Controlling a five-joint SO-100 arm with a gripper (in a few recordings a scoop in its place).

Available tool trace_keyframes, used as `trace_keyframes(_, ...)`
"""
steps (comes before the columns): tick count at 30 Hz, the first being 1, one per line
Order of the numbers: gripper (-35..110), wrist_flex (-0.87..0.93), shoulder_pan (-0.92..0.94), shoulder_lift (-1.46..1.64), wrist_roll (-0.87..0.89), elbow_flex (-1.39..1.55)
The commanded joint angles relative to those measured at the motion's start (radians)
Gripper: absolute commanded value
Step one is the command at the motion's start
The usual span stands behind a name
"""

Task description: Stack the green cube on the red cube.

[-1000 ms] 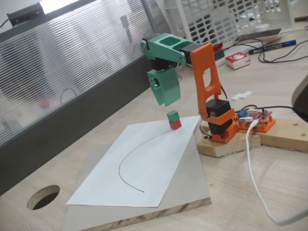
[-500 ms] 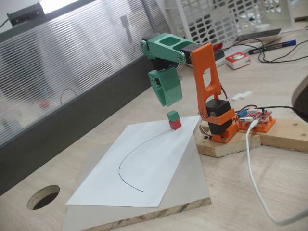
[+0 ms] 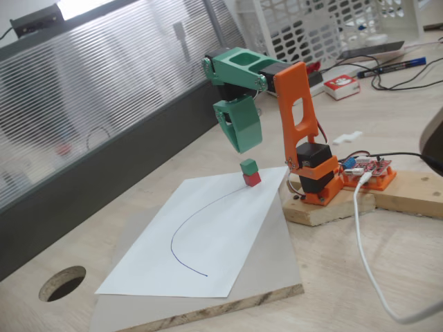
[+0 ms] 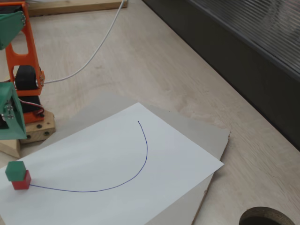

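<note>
The green cube (image 3: 248,166) is seen stacked on the red cube (image 3: 252,179) at the end of a pen line on a white sheet (image 3: 201,242), while the gripper (image 3: 242,135), raised above, is empty, its opening indiscernible.

Green cube (image 3: 248,166) sits atop red cube (image 3: 252,179).
</note>
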Motion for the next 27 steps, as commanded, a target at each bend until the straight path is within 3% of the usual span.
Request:
trace_keyframes(1, -1, 0.014, 0.006, 0.028, 0.011, -0.009)
trace_keyframes(20, -1, 0.025, -0.002, 0.181, 0.011, -0.008)
trace_keyframes(27, -1, 0.026, -0.161, 0.325, 0.015, 0.224)
